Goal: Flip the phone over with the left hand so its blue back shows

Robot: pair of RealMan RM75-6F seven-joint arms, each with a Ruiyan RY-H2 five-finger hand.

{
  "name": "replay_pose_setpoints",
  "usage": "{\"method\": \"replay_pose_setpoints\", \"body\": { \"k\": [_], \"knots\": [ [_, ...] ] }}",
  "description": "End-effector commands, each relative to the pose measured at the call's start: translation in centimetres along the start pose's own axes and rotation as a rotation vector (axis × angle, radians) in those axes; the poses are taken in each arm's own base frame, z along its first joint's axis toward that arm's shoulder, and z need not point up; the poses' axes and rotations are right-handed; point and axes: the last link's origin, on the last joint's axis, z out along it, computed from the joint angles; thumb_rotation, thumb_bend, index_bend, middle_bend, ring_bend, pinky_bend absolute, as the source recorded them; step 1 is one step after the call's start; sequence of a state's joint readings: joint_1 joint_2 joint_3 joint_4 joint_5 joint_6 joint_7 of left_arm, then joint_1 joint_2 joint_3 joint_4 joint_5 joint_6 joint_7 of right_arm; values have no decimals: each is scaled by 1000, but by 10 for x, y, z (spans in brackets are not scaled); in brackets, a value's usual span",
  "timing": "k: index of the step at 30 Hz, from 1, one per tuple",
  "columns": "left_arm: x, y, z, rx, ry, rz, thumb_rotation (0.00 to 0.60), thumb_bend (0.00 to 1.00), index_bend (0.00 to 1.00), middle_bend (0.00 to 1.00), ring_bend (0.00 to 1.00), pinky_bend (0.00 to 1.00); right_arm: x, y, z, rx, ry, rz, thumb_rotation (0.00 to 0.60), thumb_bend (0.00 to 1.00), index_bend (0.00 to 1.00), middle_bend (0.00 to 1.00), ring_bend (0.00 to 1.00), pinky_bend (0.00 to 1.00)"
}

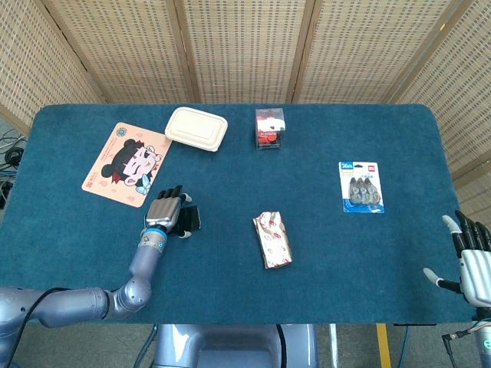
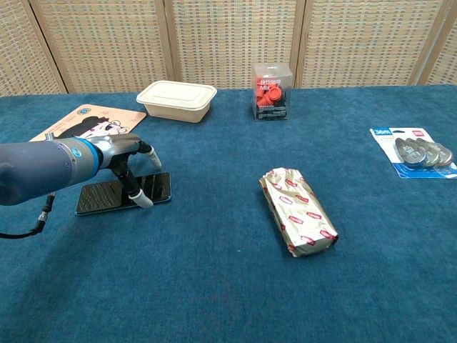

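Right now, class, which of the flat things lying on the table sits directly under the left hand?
The black phone: the left hand is over it, fingers pointing down. The cartoon mat and blister pack lie apart.

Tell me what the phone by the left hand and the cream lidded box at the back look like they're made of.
Phone: glossy black face, likely glass, since it mirrors the left hand above it; thin blue edge.
Cream lidded box: matte, moulded with rounded corners, probably plastic or pulp fibre; the look leaves it open.
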State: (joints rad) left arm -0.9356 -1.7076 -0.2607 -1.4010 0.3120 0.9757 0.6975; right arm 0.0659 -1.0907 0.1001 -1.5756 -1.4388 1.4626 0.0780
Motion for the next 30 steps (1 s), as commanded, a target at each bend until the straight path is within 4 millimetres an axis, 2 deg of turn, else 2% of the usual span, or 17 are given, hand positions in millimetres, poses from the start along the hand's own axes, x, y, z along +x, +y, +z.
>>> {"method": "replay_pose_setpoints", "body": {
  "k": [1, 10, 20, 27, 30],
  "knots": [
    [-2, 4, 1, -1, 3, 5, 600, 0, 234, 0, 0, 0, 0, 0, 0, -2, 0, 2, 600, 0, 13, 0, 0, 0],
    [-8, 13, 7, 30, 26, 15, 600, 0, 259, 0, 0, 0, 0, 2, 1, -8, -4, 9, 600, 0, 13, 0, 0, 0],
    [-12, 12, 5, 34, 67, 35, 600, 20, 583, 0, 0, 0, 0, 4, 2, -13, -6, 18, 600, 0, 13, 0, 0, 0],
    [-8, 13, 0, 12, 74, 8, 600, 23, 599, 0, 0, 0, 1, 3, 1, -12, -6, 19, 600, 0, 12, 0, 0, 0],
    [1, 17, -6, -34, 94, -40, 600, 23, 599, 0, 0, 0, 0, 3, 2, -13, -7, 18, 600, 0, 12, 0, 0, 0]
  ]
}}
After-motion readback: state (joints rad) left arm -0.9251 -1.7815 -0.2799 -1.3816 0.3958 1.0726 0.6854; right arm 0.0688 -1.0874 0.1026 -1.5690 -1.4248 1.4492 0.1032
